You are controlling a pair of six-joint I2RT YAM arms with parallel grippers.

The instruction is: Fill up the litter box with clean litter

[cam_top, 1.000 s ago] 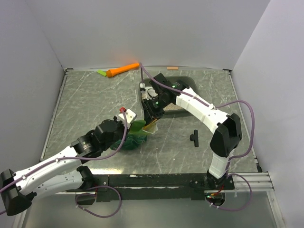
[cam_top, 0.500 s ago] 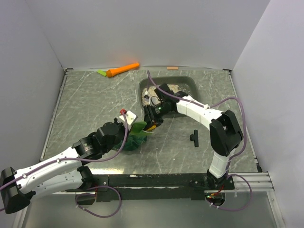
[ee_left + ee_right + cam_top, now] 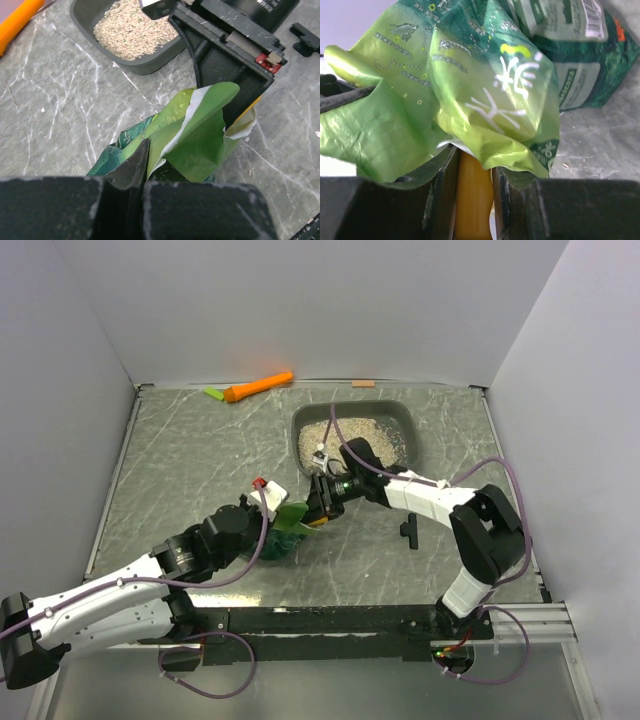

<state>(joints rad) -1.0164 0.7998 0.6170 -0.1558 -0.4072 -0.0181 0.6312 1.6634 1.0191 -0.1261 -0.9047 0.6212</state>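
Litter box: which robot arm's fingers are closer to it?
Right. The right fingers sit just off the litter box's near edge, holding a yellow-orange scoop at the green bag. The left fingers pinch the bag farther from the box, to the left.

You have on the bench (image 3: 190,455): one litter box (image 3: 409,430), one bed of clean litter (image 3: 350,435), one green bag (image 3: 283,533), one orange-and-green object (image 3: 258,387), one small black part (image 3: 408,529), one yellow-orange piece (image 3: 472,200). Tools, two: left tool (image 3: 277,519), right tool (image 3: 320,506).
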